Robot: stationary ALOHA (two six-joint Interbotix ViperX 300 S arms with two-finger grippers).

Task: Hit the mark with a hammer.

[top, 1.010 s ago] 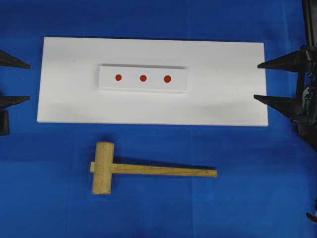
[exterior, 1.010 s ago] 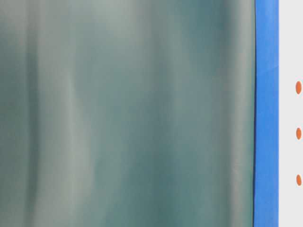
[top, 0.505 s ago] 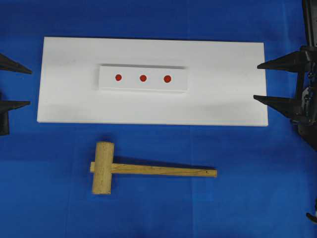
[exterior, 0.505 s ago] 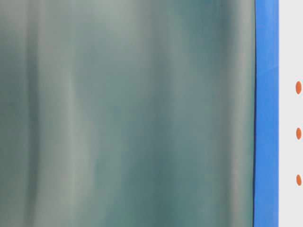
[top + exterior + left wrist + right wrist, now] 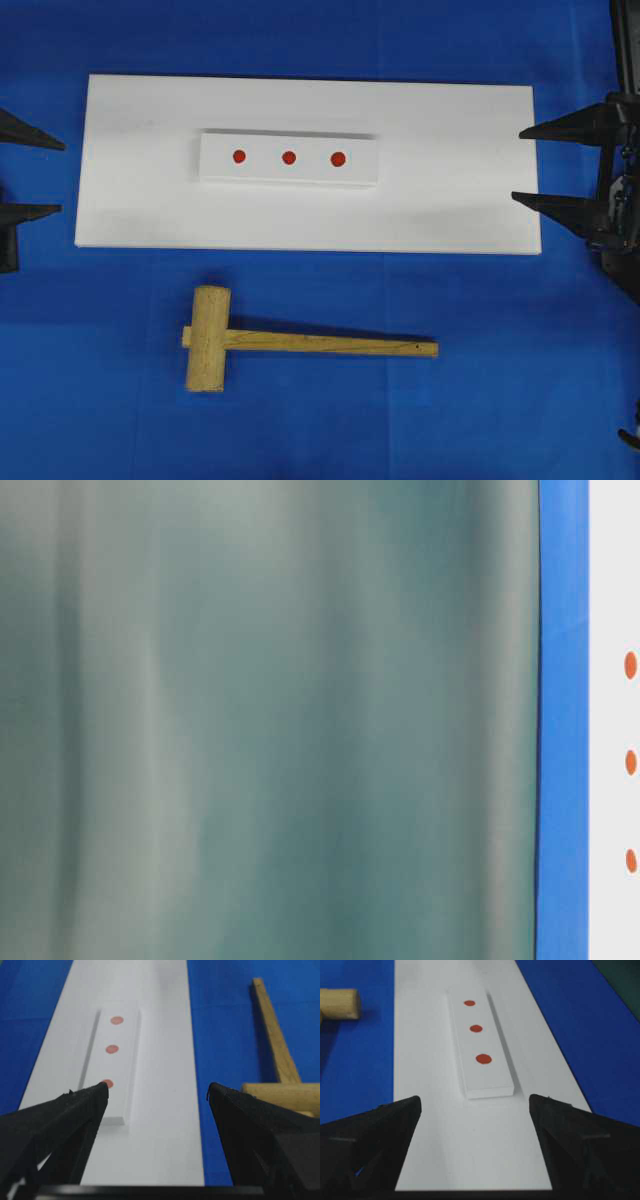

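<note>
No lettering, numbers or brands can be read anywhere (only three plain red dots (image 5: 289, 157) on the white block (image 5: 215, 170)).

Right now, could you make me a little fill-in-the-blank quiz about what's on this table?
1. The small white block carries ____ red dots.
2. The hammer lies on the ____ cloth, off the white board.
3. The hammer is made of ____.
4. Both end effectors, left and right, stand ____ and hold nothing.

Missing words: three; blue; wood; open

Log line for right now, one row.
hammer: flat on blue cloth, untouched | left gripper: open, empty | right gripper: open, empty | red marks: unhit
</note>
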